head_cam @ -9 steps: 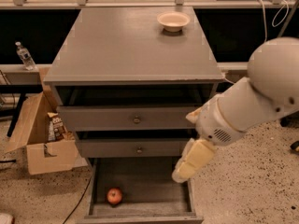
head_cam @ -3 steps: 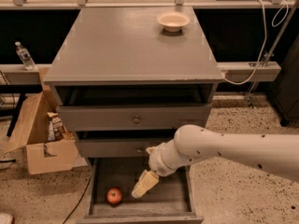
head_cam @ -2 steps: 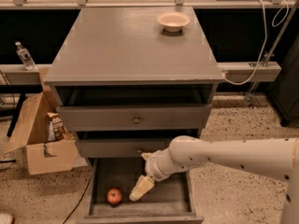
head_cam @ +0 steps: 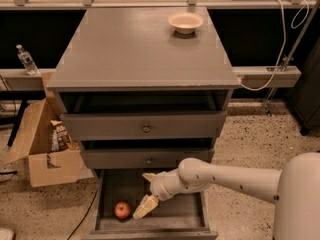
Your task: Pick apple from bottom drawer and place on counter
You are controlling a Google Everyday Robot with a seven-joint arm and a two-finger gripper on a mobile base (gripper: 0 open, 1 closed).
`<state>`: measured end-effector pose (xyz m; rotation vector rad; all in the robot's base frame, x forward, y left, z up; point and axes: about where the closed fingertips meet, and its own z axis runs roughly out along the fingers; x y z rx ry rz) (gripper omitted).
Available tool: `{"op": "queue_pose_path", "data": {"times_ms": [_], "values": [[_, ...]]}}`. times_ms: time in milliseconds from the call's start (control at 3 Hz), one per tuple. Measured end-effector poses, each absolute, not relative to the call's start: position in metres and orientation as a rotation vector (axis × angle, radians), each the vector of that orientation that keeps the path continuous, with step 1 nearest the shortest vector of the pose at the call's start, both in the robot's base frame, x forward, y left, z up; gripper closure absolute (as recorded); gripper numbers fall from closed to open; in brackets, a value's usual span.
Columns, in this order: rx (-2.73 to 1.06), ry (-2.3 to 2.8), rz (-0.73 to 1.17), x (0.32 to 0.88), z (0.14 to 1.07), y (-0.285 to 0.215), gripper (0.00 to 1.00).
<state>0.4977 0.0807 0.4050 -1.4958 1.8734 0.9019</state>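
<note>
The small red apple (head_cam: 122, 210) lies on the floor of the open bottom drawer (head_cam: 176, 213), near its front left. My gripper (head_cam: 146, 192) reaches into that drawer from the right. It is open, with one cream finger low and just right of the apple and the other higher, near the drawer's back. It holds nothing. The grey counter (head_cam: 140, 49) is the cabinet's top, above the drawers.
A pale cream bowl (head_cam: 185, 21) sits at the counter's far right. The two upper drawers (head_cam: 145, 128) stand slightly pulled out above the gripper. An open cardboard box (head_cam: 42, 146) and a water bottle (head_cam: 26, 59) are to the left. A ledge with a cable (head_cam: 265, 75) is to the right.
My arm has come down from the right of the cabinet into the bottom drawer, and the gripper has moved left toward the apple. The apple has not moved.
</note>
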Motion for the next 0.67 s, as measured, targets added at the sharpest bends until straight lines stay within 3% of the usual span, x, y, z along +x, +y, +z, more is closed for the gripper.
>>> {"op": "queue_pose_path", "data": {"times_ms": [333, 667], "values": [[-1.497, 1.872, 0.902, 0.498, 0.403, 0.081, 0.0], [-1.514, 1.857, 0.902, 0.518, 0.339, 0.081, 0.0]]}}
